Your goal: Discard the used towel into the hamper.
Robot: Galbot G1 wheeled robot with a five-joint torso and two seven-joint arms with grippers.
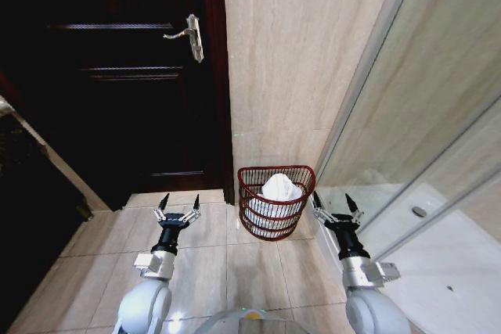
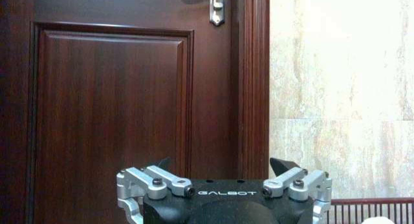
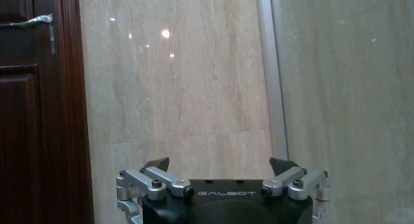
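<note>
Writing: "GALBOT" on each wrist housing.
Hamper (image 1: 275, 207): one, on the floor against the wall, just right of the door (image 1: 117, 76).
Towel (image 1: 280, 188): one, white, inside the hamper.
Left gripper (image 1: 179, 205): fingers open, empty, left of hamper.
Right gripper (image 1: 333, 207): fingers open, empty, right of hamper, beside the glass panel (image 1: 423, 115).

The one word that can be read is "GALBOT", in pale capitals on the black body of the left end effector (image 2: 222, 165), between its two finger mounts. The same word stands in the same place on the right end effector (image 3: 220, 164).
</note>
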